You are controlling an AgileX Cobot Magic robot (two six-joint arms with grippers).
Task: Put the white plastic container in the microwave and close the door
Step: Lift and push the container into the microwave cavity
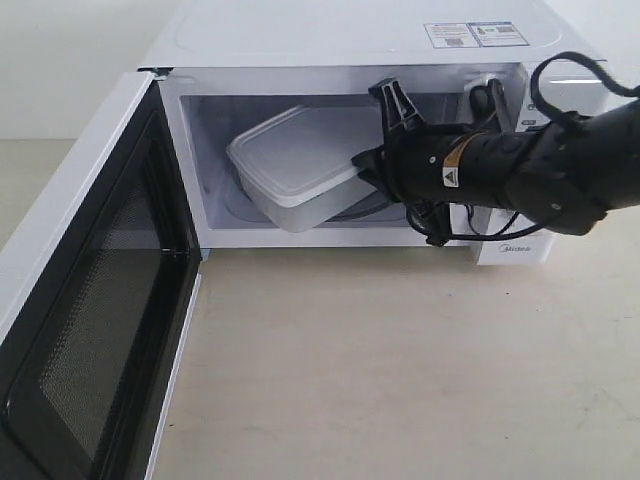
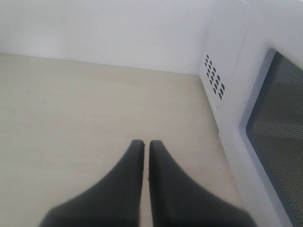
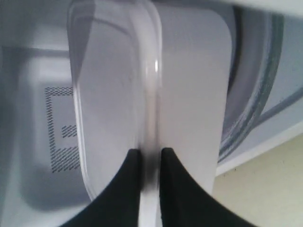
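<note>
Nearest me in the exterior view, the door stands swung wide open on the left, its black inner face and mesh window turned toward the cavity; the pale table runs alongside it. In the left wrist view my left gripper hangs over that table just beside the door's outer face; its two dark fingers are drawn together with only a hairline between them, and nothing is held. Beyond it is a cluster of vent holes in the side of the microwave.

Further in, my right arm reaches across the control panel, above the small Midea logo, into the cavity; the right gripper is clamped onto the edge of the white plastic container. The right wrist view shows both fingers pinching the lid's rim between them.

The container is inside the microwave with its lid on, skewed to the cavity walls and tilted, over the glass turntable; I cannot tell whether its underside rests on the glass. Behind it the cavity wall carries a dotted vent patch; farthest off, two stickers lie on the microwave's top.
</note>
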